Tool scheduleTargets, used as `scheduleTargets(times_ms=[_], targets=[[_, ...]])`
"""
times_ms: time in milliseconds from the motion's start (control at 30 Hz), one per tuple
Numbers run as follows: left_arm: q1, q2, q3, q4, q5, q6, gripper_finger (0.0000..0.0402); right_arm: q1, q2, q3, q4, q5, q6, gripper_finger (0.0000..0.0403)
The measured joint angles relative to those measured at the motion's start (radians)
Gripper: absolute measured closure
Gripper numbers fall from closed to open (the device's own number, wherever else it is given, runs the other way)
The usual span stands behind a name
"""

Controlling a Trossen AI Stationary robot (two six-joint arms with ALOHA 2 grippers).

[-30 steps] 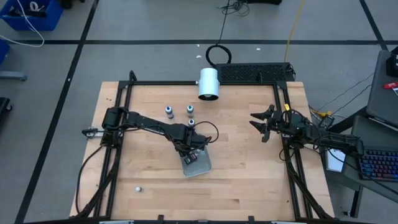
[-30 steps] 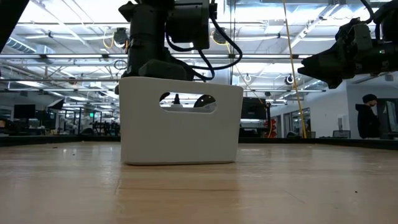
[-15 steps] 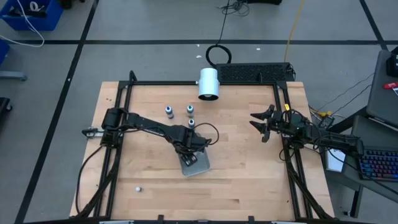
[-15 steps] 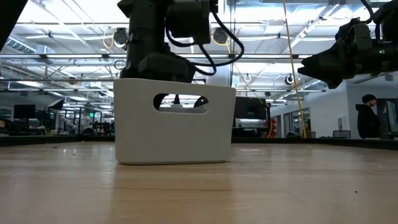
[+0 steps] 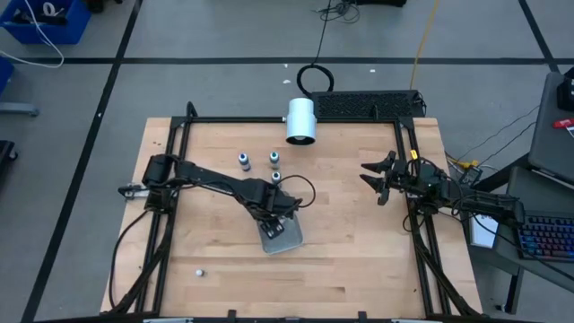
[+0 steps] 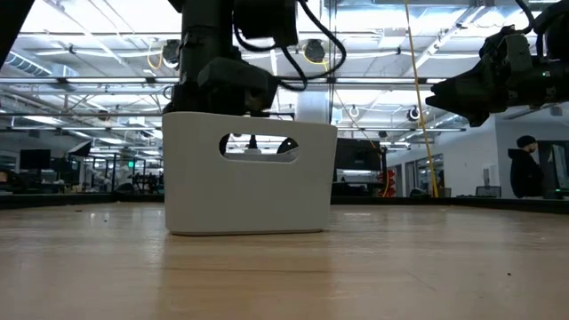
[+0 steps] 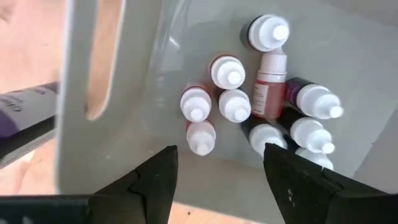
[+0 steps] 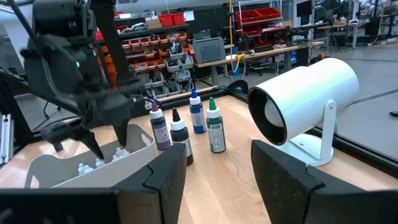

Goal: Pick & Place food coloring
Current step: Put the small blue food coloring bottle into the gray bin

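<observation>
Food coloring bottles stand upright on the table: three show in the high view (image 5: 243, 161), (image 5: 274, 159), (image 5: 276, 177). The right wrist view shows a purple (image 8: 159, 132), a black (image 8: 180, 143), a blue (image 8: 197, 115) and a green one (image 8: 216, 127). My left gripper (image 7: 219, 149) hangs open, pointing down over a white bin (image 5: 285, 238). Several small white-capped bottles (image 7: 227, 71) lie and stand on the bin's floor. The purple bottle (image 7: 18, 118) stands just outside the bin's wall (image 7: 81, 74). My right gripper (image 5: 377, 179) waits open at the table's right side.
A large white cylinder on a foot (image 5: 300, 121) stands at the table's far edge, close to the bottles. A small white-capped bottle stands near the front left. Black frame rails run along the table's left and right sides.
The white bin has slid a little toward the table's left edge and turned slightly. My left gripper has risen a little inside the bin.
</observation>
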Motion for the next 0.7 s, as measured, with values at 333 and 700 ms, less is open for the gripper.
scheduleTargets(times_ms=[333, 700], targets=[[0.001, -0.056, 0.0, -0.131, 0.047, -0.028, 0.0163, 0.0, 0.0, 0.0, 0.002, 0.0, 0.0, 0.0234], [-0.215, -0.212, 0.0, -0.23, -0.009, -0.298, 0.0163, 0.0, 0.003, 0.0, 0.001, 0.0, 0.0, 0.0234]])
